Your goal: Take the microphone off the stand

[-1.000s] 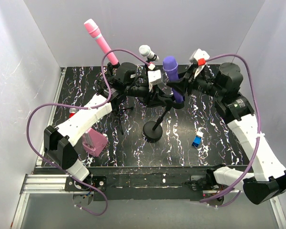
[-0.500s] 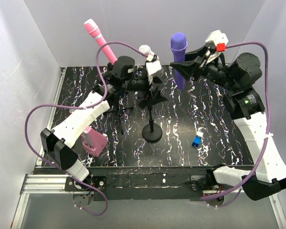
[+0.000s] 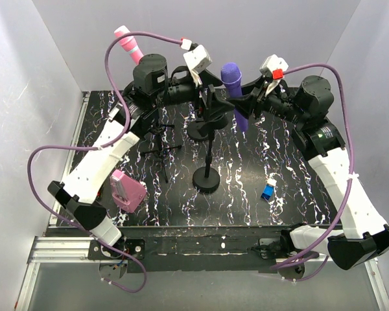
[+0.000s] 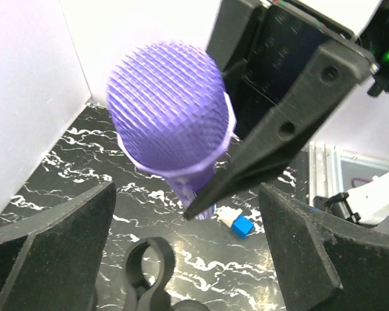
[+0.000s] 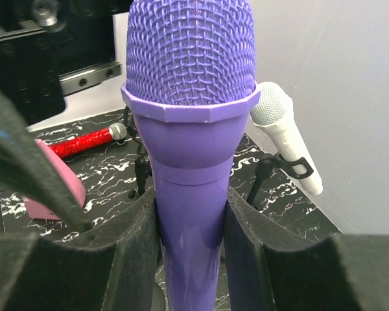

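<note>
The purple microphone (image 3: 232, 83) hangs upright in the air, free of the stand, with my right gripper (image 3: 245, 109) shut on its handle. In the right wrist view the fingers press both sides of the microphone's (image 5: 189, 123) handle, inside my right gripper (image 5: 189, 240). The black stand (image 3: 207, 176) rises from a round base at the table's middle. Its empty clip (image 4: 146, 265) sits low between the fingers of my left gripper (image 4: 188, 259). My left gripper (image 3: 215, 109) is open above the stand's top and holds nothing. The purple microphone (image 4: 172, 116) shows just beyond it.
A pink microphone (image 3: 128, 44) stands on a tripod at the back left. A white microphone (image 5: 285, 139) sits in its own clip, and a red glitter microphone (image 5: 84, 141) lies on the table. A pink box (image 3: 128, 189) sits front left, and a blue-and-white block (image 3: 269, 190) right of the stand.
My right gripper has lifted the purple microphone out of the stand's clip. My left gripper has opened, let go of the stand's top and risen above it.
</note>
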